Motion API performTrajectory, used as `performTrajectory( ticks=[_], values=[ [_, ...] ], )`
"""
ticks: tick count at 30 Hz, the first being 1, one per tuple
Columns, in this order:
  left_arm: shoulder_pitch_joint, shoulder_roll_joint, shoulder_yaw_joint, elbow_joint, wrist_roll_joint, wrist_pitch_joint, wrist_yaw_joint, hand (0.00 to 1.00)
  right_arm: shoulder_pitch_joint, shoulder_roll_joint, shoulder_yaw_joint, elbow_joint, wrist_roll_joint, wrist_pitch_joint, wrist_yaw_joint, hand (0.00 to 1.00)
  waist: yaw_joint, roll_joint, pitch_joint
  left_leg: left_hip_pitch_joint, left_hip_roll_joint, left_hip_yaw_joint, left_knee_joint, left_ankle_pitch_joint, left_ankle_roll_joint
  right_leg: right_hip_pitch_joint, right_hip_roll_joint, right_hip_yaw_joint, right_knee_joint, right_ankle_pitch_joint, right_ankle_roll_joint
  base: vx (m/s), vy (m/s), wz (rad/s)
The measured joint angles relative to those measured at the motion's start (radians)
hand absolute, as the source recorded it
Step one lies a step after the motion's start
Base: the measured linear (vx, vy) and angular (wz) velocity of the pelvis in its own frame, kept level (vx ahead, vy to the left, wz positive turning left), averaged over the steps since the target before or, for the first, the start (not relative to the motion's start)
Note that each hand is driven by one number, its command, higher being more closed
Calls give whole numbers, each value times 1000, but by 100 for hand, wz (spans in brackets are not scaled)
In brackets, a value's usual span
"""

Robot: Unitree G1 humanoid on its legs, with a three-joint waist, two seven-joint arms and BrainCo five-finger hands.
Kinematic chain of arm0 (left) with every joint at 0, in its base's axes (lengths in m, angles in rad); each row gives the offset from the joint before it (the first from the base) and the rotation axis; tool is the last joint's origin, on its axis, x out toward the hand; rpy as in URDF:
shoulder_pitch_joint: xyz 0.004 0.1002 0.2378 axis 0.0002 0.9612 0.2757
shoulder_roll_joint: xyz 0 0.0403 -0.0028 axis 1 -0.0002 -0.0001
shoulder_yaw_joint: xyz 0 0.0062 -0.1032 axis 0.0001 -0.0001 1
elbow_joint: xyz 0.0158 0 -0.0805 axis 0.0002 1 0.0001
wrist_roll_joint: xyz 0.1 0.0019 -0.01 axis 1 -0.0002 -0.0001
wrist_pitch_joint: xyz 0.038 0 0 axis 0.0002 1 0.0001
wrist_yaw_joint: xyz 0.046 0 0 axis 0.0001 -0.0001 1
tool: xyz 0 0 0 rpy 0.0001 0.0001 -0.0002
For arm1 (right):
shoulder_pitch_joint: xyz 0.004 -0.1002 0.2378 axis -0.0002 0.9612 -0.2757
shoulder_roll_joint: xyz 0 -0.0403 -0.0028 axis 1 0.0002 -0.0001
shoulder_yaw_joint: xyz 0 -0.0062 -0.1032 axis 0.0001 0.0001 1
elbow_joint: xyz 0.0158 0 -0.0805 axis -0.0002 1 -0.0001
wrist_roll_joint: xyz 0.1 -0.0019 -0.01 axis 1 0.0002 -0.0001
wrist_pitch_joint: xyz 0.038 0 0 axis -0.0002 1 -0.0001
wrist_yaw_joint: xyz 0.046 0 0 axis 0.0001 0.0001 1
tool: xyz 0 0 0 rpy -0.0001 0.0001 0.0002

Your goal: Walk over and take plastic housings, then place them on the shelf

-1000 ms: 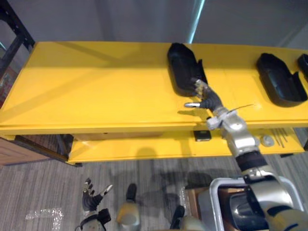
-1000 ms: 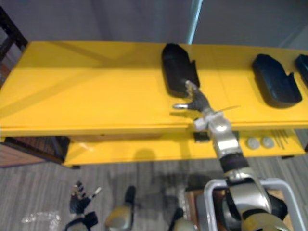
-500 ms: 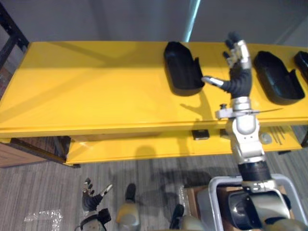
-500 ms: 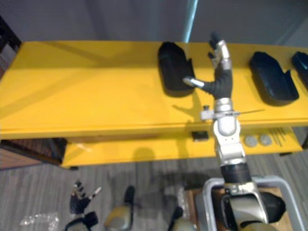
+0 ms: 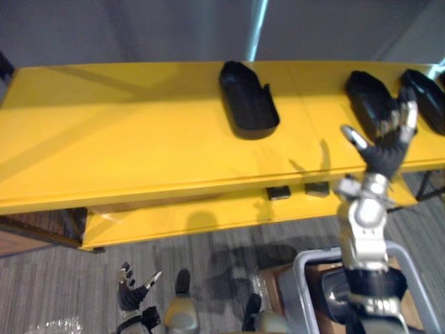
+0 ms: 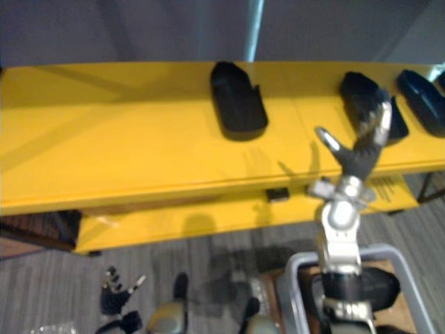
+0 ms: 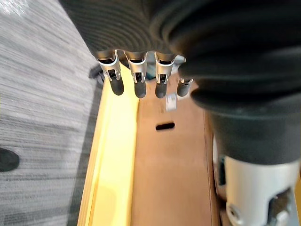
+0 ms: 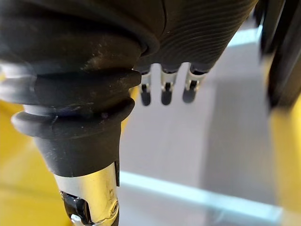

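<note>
Four black plastic housings lie on the top of the yellow shelf [image 5: 139, 132]: one in the middle [image 5: 247, 101], a second [image 5: 368, 94] to its right, a third beyond that and a fourth [image 5: 425, 97] at the right edge. My right hand [image 5: 382, 146] is raised over the shelf's front edge, just in front of the second housing, open with fingers spread and holding nothing. In the right wrist view its straight fingers [image 8: 164, 89] show, with a black housing [image 8: 282, 52] off to one side. My left hand [image 5: 132, 298] hangs low by the floor, open and empty, its fingers [image 7: 136, 82] straight.
Two small black boxes [image 5: 279, 193] [image 5: 317, 188] sit on the lower yellow shelf board [image 5: 181, 219]. The left half of the top shelf is bare. A grey wall [image 5: 139, 28] stands behind it. Grey carpet [image 5: 69, 278] lies in front. A brown board [image 7: 169, 165] lies ahead of my left hand.
My right hand has swung right and higher, from beside the middle housing to in front of the second one, still open. The camera has shifted right as well.
</note>
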Motion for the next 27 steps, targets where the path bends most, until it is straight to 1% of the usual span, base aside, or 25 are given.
performTrajectory(
  ticks=[2, 3, 4, 5, 6, 7, 9, 10, 12, 13, 15, 16, 17, 18, 19, 20, 21, 22, 23, 24, 25, 26, 27],
  values=[
    [5, -1, 2, 0, 17, 0, 0, 0, 112, 22, -47, -10, 4, 6, 1, 0, -27, -4, -22, 3, 2, 29, 0, -8, -1, -15, 2, 30, -2, 4, 0, 25, 7, -40],
    [5, -1, 4, 0, 34, 0, -2, 0, 165, 35, -72, -24, 5, 14, -3, 0, -41, -4, -23, 12, 3, 46, 0, -13, -2, -15, 2, 44, -5, 6, 0, 37, 8, -57],
    [9, -4, 7, 1, 38, 0, -2, 0, 242, 59, -101, -35, 12, 12, -1, 0, -59, -3, -33, 21, 6, 69, 0, -21, -3, -21, 6, 67, -5, 8, 0, 56, 6, -59],
    [16, -6, 8, 1, 38, 0, -2, 0, 312, 81, -122, -42, 42, 7, 5, 0, -75, 1, -46, 26, 9, 89, 0, -27, -5, -30, 9, 89, -5, 9, -1, 26, 4, -56],
    [16, -8, 8, 1, 38, 1, -3, 0, 346, 93, -132, -45, 58, 2, 7, 0, -84, 1, -47, 33, 10, 104, 0, -30, -6, -30, 11, 96, -6, 10, -1, 37, -2, -52],
    [16, -11, 7, 1, 38, 3, -4, 0, 404, 118, -144, -45, 80, -15, 9, 0, -103, 4, -49, 45, 14, 121, 0, -35, -9, -30, 16, 116, -6, 11, 0, 24, -6, -46],
    [12, -17, 7, -1, 39, 8, -10, 0, 489, 160, -147, -45, 80, -41, 9, 0, -134, 12, -65, 49, 22, 147, 0, -42, -12, -38, 23, 136, -12, 14, -2, 18, -9, -38],
    [11, -22, 6, -5, 40, 12, -12, 0, 508, 171, -145, -44, 81, -43, 7, 0, -136, 13, -71, 49, 24, 159, 0, -44, -13, -44, 25, 144, -13, 17, -2, 14, -4, -31],
    [-1, -32, -7, -8, 47, 48, -32, 0, 541, 210, -125, -21, 107, -76, 5, 0, -152, 20, -75, 51, 28, 172, -1, -47, -16, -47, 29, 153, -18, 22, -4, 12, -1, -19],
    [-4, -32, -13, -8, 59, 57, -34, 0, 548, 217, -119, -19, 116, -83, 1, 0, -153, 22, -77, 51, 29, 178, -3, -51, -18, -48, 30, 155, -18, 22, -4, -3, 6, -12],
    [-3, -33, -36, -6, 74, 97, -63, 0, 550, 224, -88, -17, 117, -117, -22, 0, -152, 26, -87, 65, 36, 203, -4, -59, -22, -50, 34, 179, -19, 24, -3, 11, 7, -40],
    [3, -39, -41, -3, 80, 118, -83, 0, 541, 224, -70, -17, 117, -131, -32, 0, -141, 27, -96, 85, 42, 232, 3, -73, -32, -59, 46, 224, -22, 29, -4, 20, 5, -65],
    [9, -42, -41, -2, 83, 121, -87, 0, 535, 225, -59, -17, 117, -137, -37, 0, -139, 25, -103, 83, 47, 245, 22, -86, -34, -65, 50, 239, -24, 30, -4, 19, 9, -81],
    [17, -46, -39, -2, 95, 127, -97, 0, 526, 224, -41, -19, 118, -142, -39, 0, -137, 21, -105, 74, 55, 252, 87, -123, -41, -68, 60, 269, -23, 39, -6, 21, 3, -105],
    [33, -47, -39, -2, 107, 135, -107, 0, 510, 215, -16, -19, 120, -147, -32, 0, -120, 20, -109, 39, 83, 214, 233, -205, -21, -82, 84, 324, -11, 40, -10, 33, -42, -148],
    [46, -58, -36, -7, 105, 133, -110, 0, 489, 196, 9, -18, 123, -149, -18, 0, -112, 29, -109, 7, 101, 126, 344, -265, 13, -95, 111, 378, -1, 38, -19, 20, -30, -180],
    [47, -66, -36, -4, 102, 134, -111, 0, 469, 177, 32, -17, 130, -155, 1, 0, -105, 39, -108, -16, 108, 51, 433, -304, 38, -101, 134, 430, 9, 37, -30, -3, 10, -183],
    [50, -68, -40, 0, 95, 134, -111, 0, 450, 153, 56, -17, 149, -165, 28, 0, -99, 54, -108, -31, 108, -27, 525, -339, 53, -108, 157, 484, 22, 36, -35, -37, 85, -152],
    [53, -72, -41, 0, 94, 134, -112, 0, 440, 142, 64, -17, 160, -170, 37, 0, -100, 58, -110, -38, 108, -57, 560, -355, 54, -116, 168, 502, 27, 35, -39, -72, 141, -146],
    [53, -84, -45, -1, 83, 130, -117, 0, 435, 132, 65, -17, 166, -181, 51, 0, -98, 74, -110, -38, 106, -85, 600, -382, 51, -125, 172, 502, 36, 35, -41, -91, 137, -101],
    [52, -89, -53, -2, 67, 125, -120, 0, 435, 130, 65, -18, 166, -186, 56, 0, -98, 79, -112, -31, 105, -89, 602, -398, 51, -132, 171, 498, 36, 36, -43, -109, 181, -116],
    [42, -91, -76, -6, 51, 109, -130, 0, 426, 123, 67, -19, 182, -191, 77, 0, -98, 91, -113, -19, 104, -86, 561, -450, 59, -161, 169, 494, 30, 41, -49, -88, 152, -72],
    [29, -90, -84, -7, 35, 104, -139, 0, 420, 121, 66, -19, 199, -193, 88, 0, -99, 95, -113, -21, 103, -85, 535, -471, 54, -181, 168, 491, 30, 43, -52, -155, 243, -62]
  ],
)
